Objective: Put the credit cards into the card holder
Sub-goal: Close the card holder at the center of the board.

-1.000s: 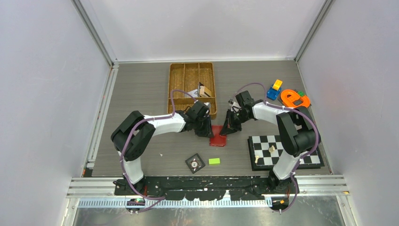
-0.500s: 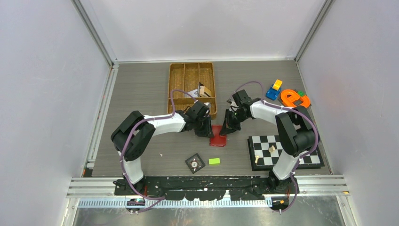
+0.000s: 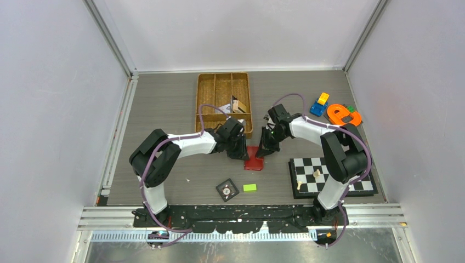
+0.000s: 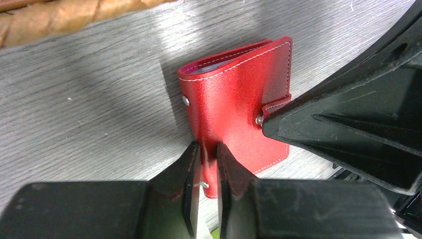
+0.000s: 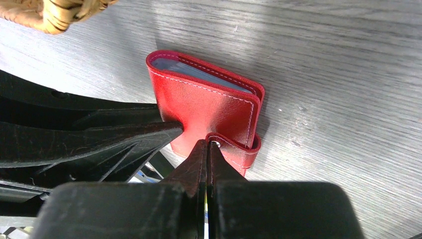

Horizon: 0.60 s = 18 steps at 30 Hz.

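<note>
Wallet (image 4: 234, 99) pinched between left fingers (image 4: 191, 174), right fingers (image 5: 196, 164) touching

Folded red card holder (image 4: 234, 99) on the grey table (image 4: 89, 109). The left gripper (image 4: 209, 149) pinches its left edge, the right gripper (image 4: 271, 124) touches its right-hand tab, and the woven tray (image 4: 74, 15) lies beyond it.

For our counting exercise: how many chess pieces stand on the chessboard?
2 chess pieces: one near the middle of the chessboard, another at its left edge. The right arm overhangs the board, so more may be hidden.
</note>
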Available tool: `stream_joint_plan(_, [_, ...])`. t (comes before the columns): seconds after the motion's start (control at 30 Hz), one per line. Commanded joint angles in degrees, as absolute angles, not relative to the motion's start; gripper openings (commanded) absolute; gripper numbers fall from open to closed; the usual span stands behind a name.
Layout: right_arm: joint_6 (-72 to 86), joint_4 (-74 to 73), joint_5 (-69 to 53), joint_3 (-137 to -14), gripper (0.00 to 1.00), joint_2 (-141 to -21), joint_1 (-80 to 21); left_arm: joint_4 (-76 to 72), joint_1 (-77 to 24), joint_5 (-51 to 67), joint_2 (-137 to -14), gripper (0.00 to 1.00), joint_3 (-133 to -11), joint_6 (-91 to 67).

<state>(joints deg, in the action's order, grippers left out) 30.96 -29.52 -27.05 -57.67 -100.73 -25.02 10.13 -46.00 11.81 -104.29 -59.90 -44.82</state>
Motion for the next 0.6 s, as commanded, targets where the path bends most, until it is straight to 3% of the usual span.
stream_joint_plan(0.0, [30.80, -25.59, -13.51, -54.93, 0.00, -107.48, -28.74, 11.35, -46.85, 11.19, -107.23, 0.14, -59.35, -44.03])
stream_joint_plan(0.57, [33.67, -24.65, -9.43, -54.45, 0.00, -109.66, -30.74, 11.08, -46.85, 11.14, -106.79, 0.13, -58.88, -44.13])
